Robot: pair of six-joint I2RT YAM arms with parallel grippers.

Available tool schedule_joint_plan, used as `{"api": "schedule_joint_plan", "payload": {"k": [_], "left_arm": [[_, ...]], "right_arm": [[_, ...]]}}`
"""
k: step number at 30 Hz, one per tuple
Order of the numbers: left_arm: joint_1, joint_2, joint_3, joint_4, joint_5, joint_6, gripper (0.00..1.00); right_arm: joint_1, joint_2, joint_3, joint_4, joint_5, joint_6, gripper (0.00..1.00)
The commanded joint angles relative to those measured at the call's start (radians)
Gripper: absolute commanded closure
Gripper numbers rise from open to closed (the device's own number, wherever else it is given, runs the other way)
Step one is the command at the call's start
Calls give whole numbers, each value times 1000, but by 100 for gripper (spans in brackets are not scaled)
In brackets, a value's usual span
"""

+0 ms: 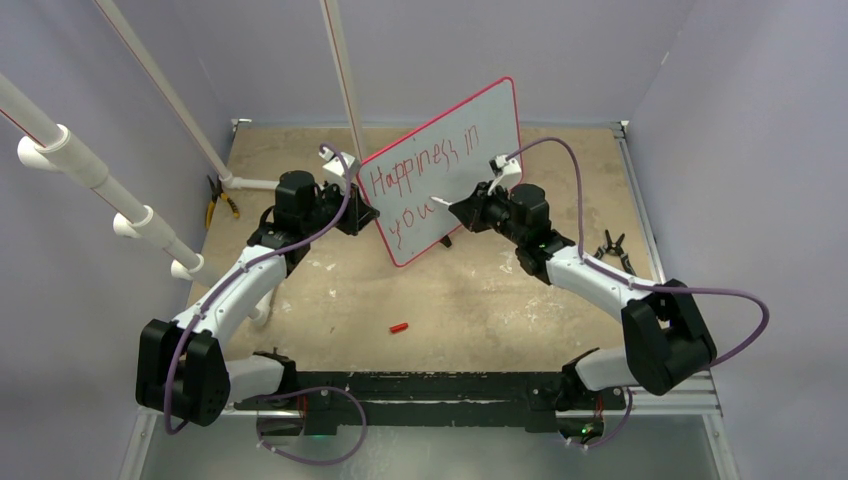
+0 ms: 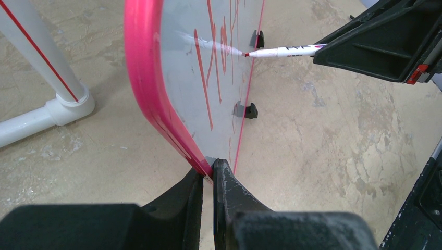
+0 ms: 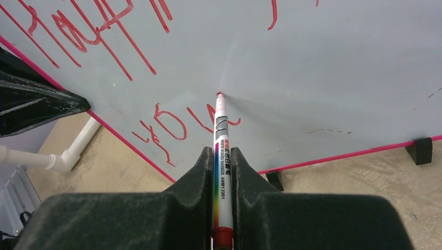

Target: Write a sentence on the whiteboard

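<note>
At centre-left of my overhead view, the left claw (image 1: pixel 365 215) is pinched tight on the red rim of the whiteboard (image 1: pixel 480 130), which stands on edge on the table (image 1: pixel 480 300) at upper centre. The sentence (image 1: pixel 415 175) reads "Happiness in you" in red. Right of it, the right claw (image 1: pixel 462 207) is clamped on a marker (image 1: pixel 441 203), tip touching the whiteboard beside the last letter.

Right pincer (image 3: pixel 223 156) clamped on a whiteboard marker (image 3: pixel 221 130), back end nearest the camera. Red tip touches the whiteboard (image 3: pixel 339 78) at the end of the lower line. Red sentence (image 3: pixel 129 43) runs in two slanted lines. Black foot (image 3: pixel 419 151) stands on the mottled tabletop (image 3: pixel 365 208).
</note>
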Motion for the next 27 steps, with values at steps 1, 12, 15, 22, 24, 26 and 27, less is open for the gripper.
{"api": "schedule_joint_plan", "payload": {"k": [1, 12, 15, 22, 24, 26, 27], "left_arm": [[-21, 8, 10, -23, 22, 36, 100], [-21, 8, 10, -25, 22, 37, 100], [-21, 7, 10, -24, 23, 36, 100], [-23, 7, 10, -24, 24, 35, 100], [-23, 7, 9, -24, 24, 35, 100], [-23, 6, 9, -25, 24, 35, 100], [-23, 6, 9, -25, 23, 35, 100]], "right_arm": [[-9, -4, 31, 20, 59, 15, 100], [-21, 21, -3, 3, 42, 13, 100], [-20, 21, -19, 0, 36, 14, 100], [-20, 15, -62, 10, 31, 27, 100], [-20, 18, -64, 8, 31, 28, 100], [-20, 19, -66, 5, 33, 29, 100], [-21, 19, -66, 3, 33, 29, 100]]}}
